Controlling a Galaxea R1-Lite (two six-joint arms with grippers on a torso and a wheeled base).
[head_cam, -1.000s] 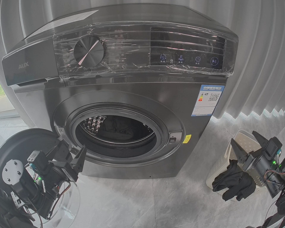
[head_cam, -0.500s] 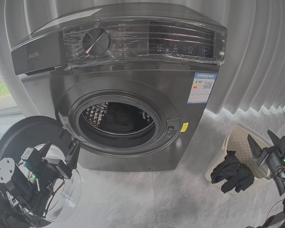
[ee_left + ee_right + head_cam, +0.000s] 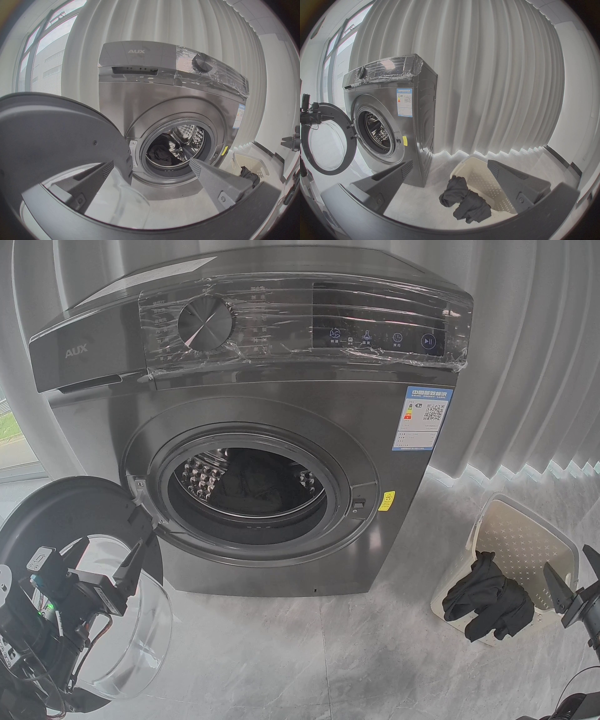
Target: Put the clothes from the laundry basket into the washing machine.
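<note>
Both arms have drawn back from the washing machine and the laundry basket. Now the left gripper and right gripper hang spread and empty. One dark garment lies in the drum. A dark bundle of clothes drapes over the basket's near rim, not yet loaded.

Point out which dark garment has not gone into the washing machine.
The black garment draped over the rim of the laundry basket, on the floor right of the washing machine. The other garment lies inside the drum.
</note>
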